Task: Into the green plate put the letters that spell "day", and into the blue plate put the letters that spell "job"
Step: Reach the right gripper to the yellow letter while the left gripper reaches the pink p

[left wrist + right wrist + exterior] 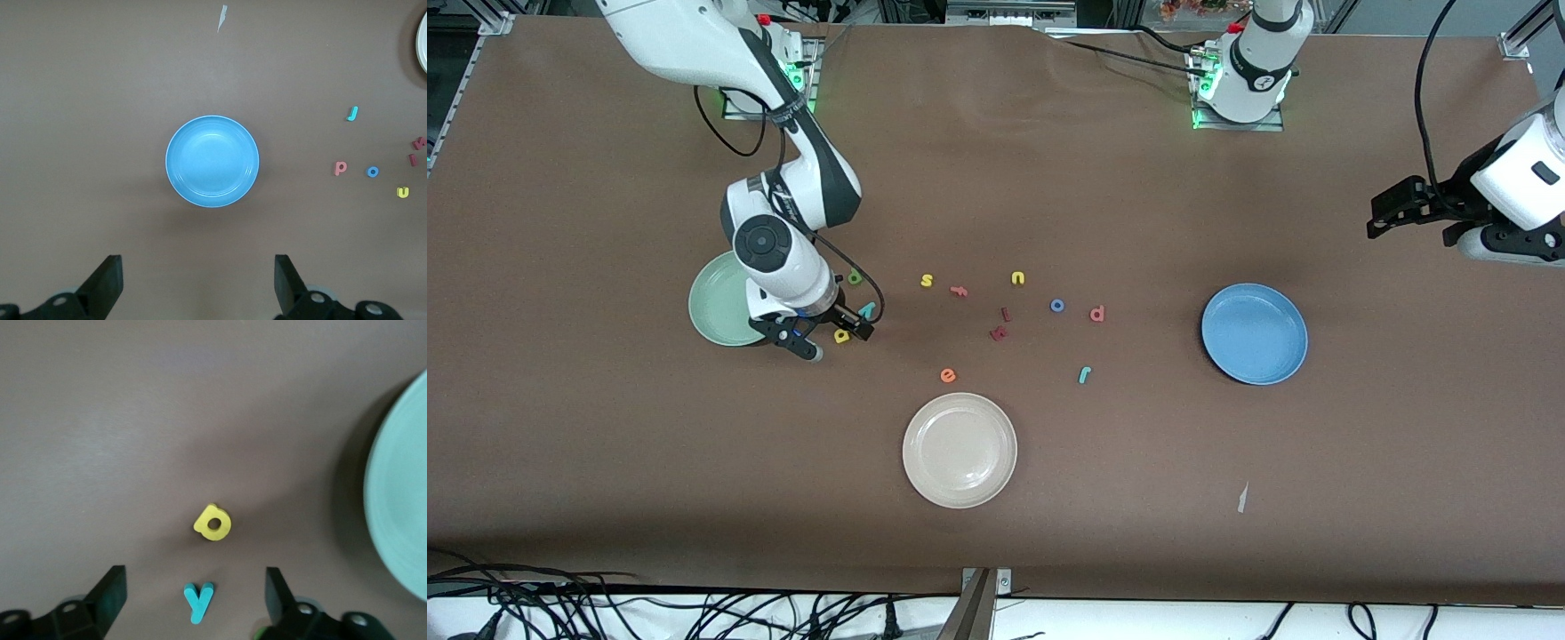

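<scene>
right gripper [824, 339] low over yellow "a" [841, 336] and teal "y" [867, 310] by green plate [716, 311], fingers wide, holding nothing, left gripper [1392, 216] waiting wide open above the table, "o" [1057, 306], "b" [1097, 313], "j" [1084, 374] loose mid-table, blue plate [1254, 333] bare

The pale green plate [716, 311] sits toward the right arm's end of the table; beside it lie the dark green "d" [855, 278], teal "y" [867, 310] and yellow "a" [841, 336]; the blue "o" [1057, 306], pinkish "b" [1097, 314] and teal "j" [1085, 375] lie flat mid-table; the blue plate [1254, 333] rests empty toward the left arm's end.
</scene>
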Robot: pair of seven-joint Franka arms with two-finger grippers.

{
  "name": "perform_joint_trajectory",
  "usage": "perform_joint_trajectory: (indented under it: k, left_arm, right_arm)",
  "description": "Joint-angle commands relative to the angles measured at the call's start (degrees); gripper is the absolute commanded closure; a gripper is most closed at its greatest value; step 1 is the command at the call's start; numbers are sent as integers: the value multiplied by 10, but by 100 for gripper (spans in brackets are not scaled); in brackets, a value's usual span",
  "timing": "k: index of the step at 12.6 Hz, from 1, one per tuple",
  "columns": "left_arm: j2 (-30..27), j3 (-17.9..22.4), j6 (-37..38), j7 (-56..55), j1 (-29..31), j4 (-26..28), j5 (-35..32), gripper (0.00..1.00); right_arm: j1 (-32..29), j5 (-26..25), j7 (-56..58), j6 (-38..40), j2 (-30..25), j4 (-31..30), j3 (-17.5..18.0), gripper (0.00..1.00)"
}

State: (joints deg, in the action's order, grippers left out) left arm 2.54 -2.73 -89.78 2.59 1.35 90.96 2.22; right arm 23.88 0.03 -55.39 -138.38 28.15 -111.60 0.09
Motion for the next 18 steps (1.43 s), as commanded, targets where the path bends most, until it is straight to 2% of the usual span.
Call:
perform_joint_trajectory:
  k: [1, 2, 5, 7, 10, 16, 18]
  left_arm:
    - [16, 2, 7, -1, -1, -17, 0, 0]
    - [17, 2, 7, -1, 1, -17, 1, 0]
    - [61, 2, 3, -2, -4, -20, 2, 0]
    - [96, 1, -4, -2, -29, -24, 2, 0]
    - [118, 1, -16, -10, -60, -28, 9, 0]
    - [172, 1, -116, -114, -173, -15, 9, 0]
    - [183, 1, -179, -135, -205, 17, 5, 0]
  right_arm:
    - [1, 3, -25, 1, 0, 0, -2, 20]
    - [1, 1, -25, 0, 8, 1, -4, 28]
    - [-3, 1, -25, -25, 24, 1, -6, 34]
    - [-9, 1, -24, -39, 37, 1, -16, 34]
    - [-7, 3, -27, -44, 44, 1, -17, 35]
    - [-2, 5, -47, -51, 46, 1, -16, 36]
    - [-2, 5, -47, -53, 48, 1, -16, 38]
